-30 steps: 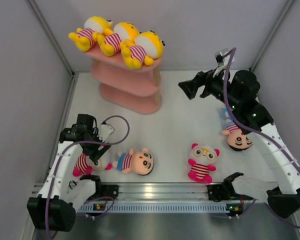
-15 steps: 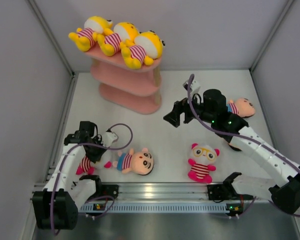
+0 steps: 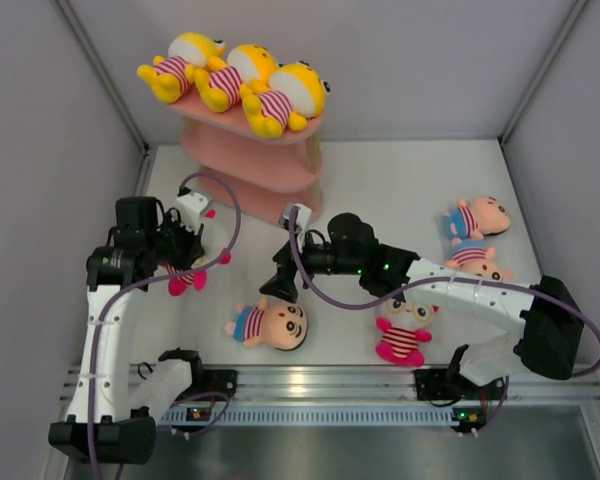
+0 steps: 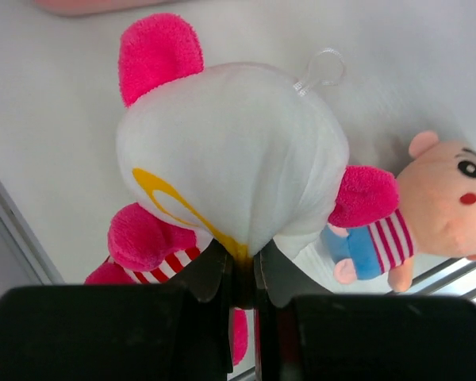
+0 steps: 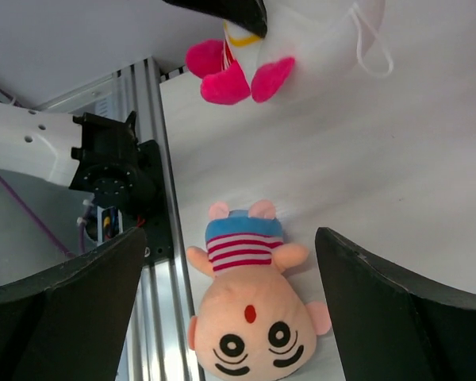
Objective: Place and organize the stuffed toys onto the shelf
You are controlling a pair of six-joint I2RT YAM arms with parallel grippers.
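Observation:
The pink shelf (image 3: 248, 163) stands at the back with three yellow stuffed toys (image 3: 235, 75) lying on its top board. My left gripper (image 3: 183, 246) is shut on the white head of a pink-and-white toy (image 4: 230, 151), whose pink legs (image 3: 185, 283) hang above the table. My right gripper (image 3: 280, 285) hovers open over a peach-faced toy (image 5: 250, 317) lying on its back, both fingers high above it. A second pink-and-white toy (image 3: 402, 338) lies partly under the right arm. Two more peach-faced toys (image 3: 477, 216) lie at the right.
An aluminium rail (image 3: 310, 385) runs along the near edge of the table. Grey walls (image 3: 40, 200) close in on the left, right and back. The left arm's cable (image 3: 225, 215) loops close to the shelf's foot.
The left gripper shut on the pink-and-white toy and lifted it away from the rail toward the shelf. The right arm swung from the far right to above the middle peach-faced toy.

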